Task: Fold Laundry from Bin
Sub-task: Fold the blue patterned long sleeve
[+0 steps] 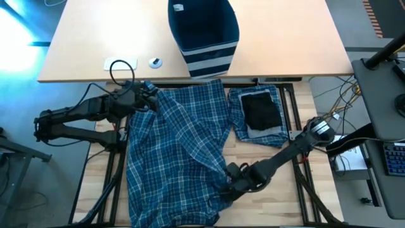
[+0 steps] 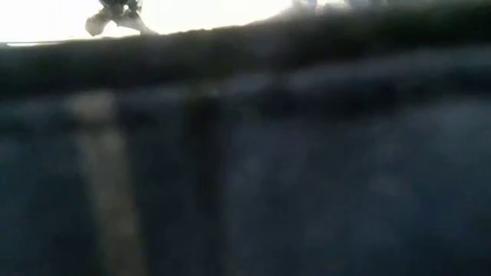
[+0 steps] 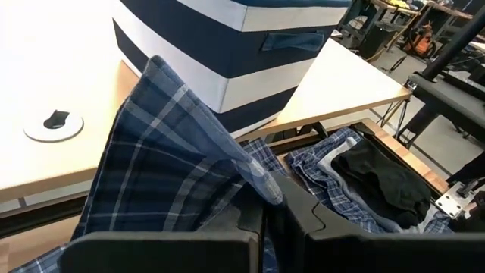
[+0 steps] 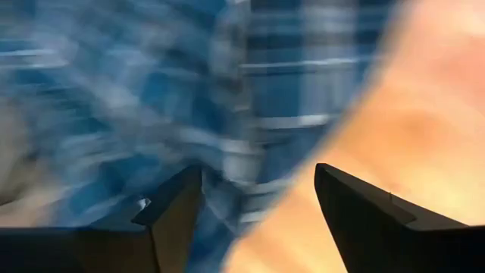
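One navy striped bin (image 1: 204,35) stands on the far table. One large plaid garment (image 1: 174,158) lies spread before it, beside one folded pile topped by a black piece (image 1: 261,111). Left gripper (image 1: 149,99) pinches the garment's far corner; right gripper (image 1: 229,183), fingers spread, is at its near edge.

plaid cloth (image 3: 174,167) pinched, striped bin (image 3: 220,53) behind
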Robot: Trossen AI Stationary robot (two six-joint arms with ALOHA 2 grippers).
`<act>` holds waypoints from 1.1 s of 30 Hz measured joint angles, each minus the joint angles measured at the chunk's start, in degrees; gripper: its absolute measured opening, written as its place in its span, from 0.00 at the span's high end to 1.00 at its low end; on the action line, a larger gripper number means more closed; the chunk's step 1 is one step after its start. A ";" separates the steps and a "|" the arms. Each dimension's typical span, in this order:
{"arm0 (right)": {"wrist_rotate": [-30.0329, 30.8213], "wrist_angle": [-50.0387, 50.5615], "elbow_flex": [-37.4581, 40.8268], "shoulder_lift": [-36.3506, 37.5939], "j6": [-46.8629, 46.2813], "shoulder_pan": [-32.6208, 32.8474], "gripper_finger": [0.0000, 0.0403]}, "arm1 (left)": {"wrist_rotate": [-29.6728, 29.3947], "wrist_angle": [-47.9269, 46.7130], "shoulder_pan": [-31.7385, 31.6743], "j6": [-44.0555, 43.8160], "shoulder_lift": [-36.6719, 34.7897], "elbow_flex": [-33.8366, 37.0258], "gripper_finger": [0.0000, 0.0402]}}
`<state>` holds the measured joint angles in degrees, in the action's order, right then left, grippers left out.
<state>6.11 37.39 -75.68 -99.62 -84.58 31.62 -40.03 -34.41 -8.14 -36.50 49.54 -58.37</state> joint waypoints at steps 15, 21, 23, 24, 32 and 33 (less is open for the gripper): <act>0.09 -13.25 6.19 1.57 10.65 -1.51 0.50 | 0.04 -0.37 0.04 -2.00 0.39 0.00 1.00; 0.53 -13.50 6.24 0.92 15.71 -4.94 0.43 | 0.04 -0.47 0.04 -2.14 1.15 0.00 1.00; 0.53 -13.90 6.34 0.79 17.28 -5.48 0.46 | 0.07 -0.59 0.04 -2.48 1.20 0.00 1.00; 0.50 -14.44 6.31 0.80 18.20 -5.51 0.48 | 0.04 -0.87 0.04 -2.66 1.20 0.00 1.00; -0.59 -14.21 5.97 0.40 19.72 -4.51 0.94 | -1.46 -3.67 -0.37 -4.52 1.03 0.00 1.00; -0.78 -14.02 5.57 0.43 19.67 -4.26 0.95 | -1.49 -3.73 -0.53 -4.71 1.03 0.02 1.00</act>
<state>5.33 23.36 -70.11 -99.18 -64.91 27.35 -41.52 -38.15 -8.67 -41.21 50.57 -58.35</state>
